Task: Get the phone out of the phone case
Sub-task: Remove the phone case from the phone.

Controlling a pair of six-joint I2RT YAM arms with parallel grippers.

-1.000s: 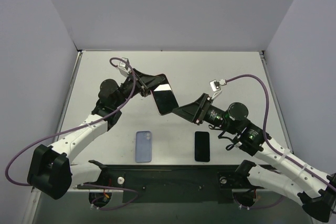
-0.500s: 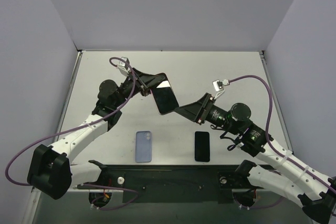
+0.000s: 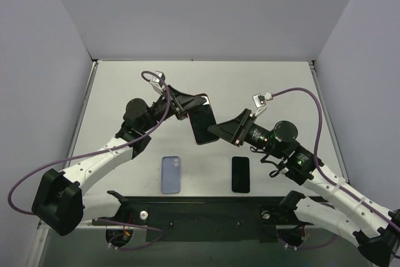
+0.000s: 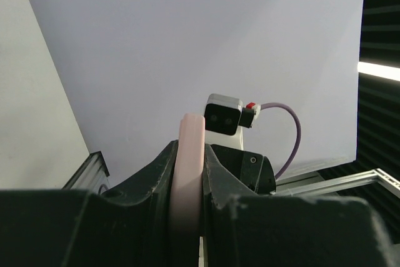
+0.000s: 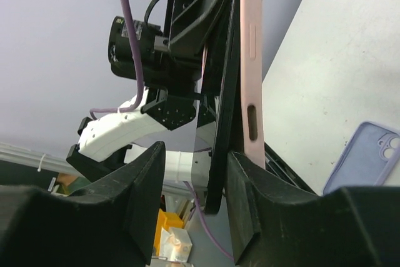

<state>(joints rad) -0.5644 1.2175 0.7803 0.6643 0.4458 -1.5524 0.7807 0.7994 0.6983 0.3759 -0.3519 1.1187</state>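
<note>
My left gripper (image 3: pixel 187 107) is shut on the phone case (image 3: pixel 201 120), a pink case with the dark phone in it, held tilted above the table. In the left wrist view the case's pink edge (image 4: pixel 189 167) is clamped between my fingers. My right gripper (image 3: pixel 217 132) is open at the phone's lower right corner. In the right wrist view (image 5: pixel 195 204) the black phone (image 5: pixel 220 129) hangs edge-on between the jaws, close to the right finger (image 5: pixel 262 217). The pink case (image 5: pixel 252 60) lies against that finger's far side, with a narrow gap showing between phone and case.
A light blue phone case (image 3: pixel 170 174) and a black phone (image 3: pixel 240 174) lie flat on the table near the front edge, between the arm bases. The blue case also shows in the right wrist view (image 5: pixel 369 161). White walls close in the table.
My left gripper has carried the cased phone right and a little down, toward my right gripper. The phone's lower corner now sits between the right jaws.
</note>
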